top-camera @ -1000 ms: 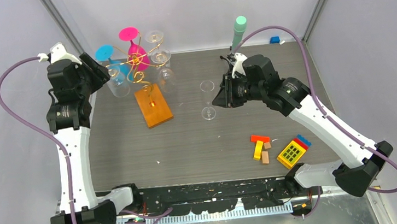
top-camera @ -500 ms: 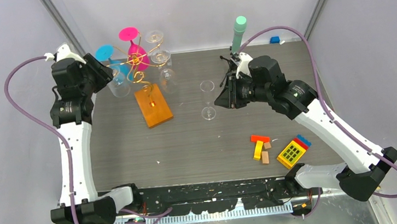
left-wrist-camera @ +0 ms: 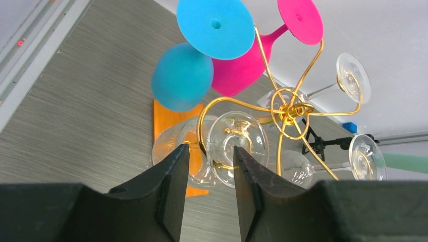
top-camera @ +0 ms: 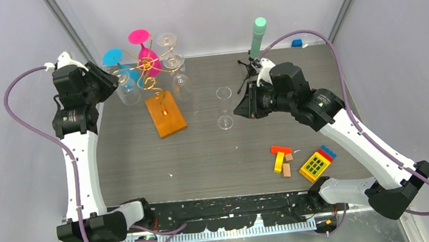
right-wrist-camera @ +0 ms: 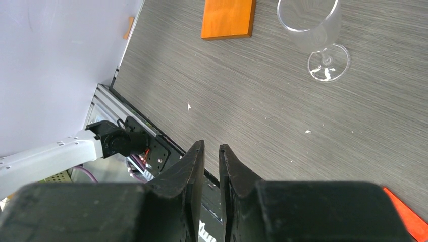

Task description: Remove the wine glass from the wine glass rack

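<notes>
Far left on the counter (top-camera: 203,151): the wine glass rack (top-camera: 152,82), gold scrolls over an orange base (top-camera: 166,115), loaded with a blue glass (left-wrist-camera: 182,76), a pink glass (left-wrist-camera: 242,68) and several clear ones, all slung bowl-down by the foot. Nearest clear wine glass (left-wrist-camera: 237,143) framed between the jaws of the left gripper (left-wrist-camera: 209,151), its foot caught in a gold curl. Left gripper partly open, holding nothing, close to that glass; contact impossible to confirm from these views. Right gripper (top-camera: 238,108) all but closed, empty, just beside a standing glass (top-camera: 224,107), upright mid-counter and well apart from the rack.

Probably light, rigid, slick and very breakable, with the thin bowl the worst place to squeeze. Best taken by the stem just under the foot, with gentle pressure, then slid outward along the wire slot rather than pulled straight down. Some risk of snagging the foot on the curl, knocking the neighbouring glasses or tipping the rack.
</notes>
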`<state>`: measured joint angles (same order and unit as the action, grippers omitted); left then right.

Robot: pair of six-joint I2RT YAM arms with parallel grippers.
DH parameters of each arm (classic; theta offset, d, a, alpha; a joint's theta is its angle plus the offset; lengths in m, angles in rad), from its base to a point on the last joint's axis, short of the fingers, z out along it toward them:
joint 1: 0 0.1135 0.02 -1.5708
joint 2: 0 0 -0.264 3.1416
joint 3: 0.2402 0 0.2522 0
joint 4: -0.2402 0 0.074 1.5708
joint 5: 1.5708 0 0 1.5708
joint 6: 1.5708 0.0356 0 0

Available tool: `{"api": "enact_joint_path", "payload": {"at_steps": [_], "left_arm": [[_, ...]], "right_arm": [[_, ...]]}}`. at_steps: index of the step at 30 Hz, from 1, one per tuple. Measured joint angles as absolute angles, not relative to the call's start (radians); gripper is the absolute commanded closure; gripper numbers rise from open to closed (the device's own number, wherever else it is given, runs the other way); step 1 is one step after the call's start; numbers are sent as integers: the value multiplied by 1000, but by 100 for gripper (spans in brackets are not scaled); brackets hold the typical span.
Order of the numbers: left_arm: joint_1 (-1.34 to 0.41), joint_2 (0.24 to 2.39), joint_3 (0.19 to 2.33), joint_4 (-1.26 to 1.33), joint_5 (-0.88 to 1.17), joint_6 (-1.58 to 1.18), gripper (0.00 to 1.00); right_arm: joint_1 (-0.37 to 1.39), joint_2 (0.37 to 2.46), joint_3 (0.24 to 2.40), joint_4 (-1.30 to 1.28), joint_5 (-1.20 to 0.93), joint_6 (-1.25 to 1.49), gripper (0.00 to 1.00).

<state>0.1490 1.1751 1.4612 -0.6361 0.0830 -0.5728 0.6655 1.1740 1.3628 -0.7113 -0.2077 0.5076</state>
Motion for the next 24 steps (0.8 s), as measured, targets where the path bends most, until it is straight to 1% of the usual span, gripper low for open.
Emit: {"api": "enact_joint_path", "payload": {"at_steps": [3,11,19,24], "left_arm": [[158,1175,1456,-633,102,-585,66],[172,1175,1440,-616,157,-631,70],[186,1141,1402,-586,162,-688,82],[191,1130,1402,-576,163,-722,88]], "right_arm": [[665,1169,1363,-711,-204,508,78],[665,1169,1356,-711,-198,509,78],[666,1169,1345,-711,-192,516,78],[665,1169,1342,-710,-188,524,78]]}}
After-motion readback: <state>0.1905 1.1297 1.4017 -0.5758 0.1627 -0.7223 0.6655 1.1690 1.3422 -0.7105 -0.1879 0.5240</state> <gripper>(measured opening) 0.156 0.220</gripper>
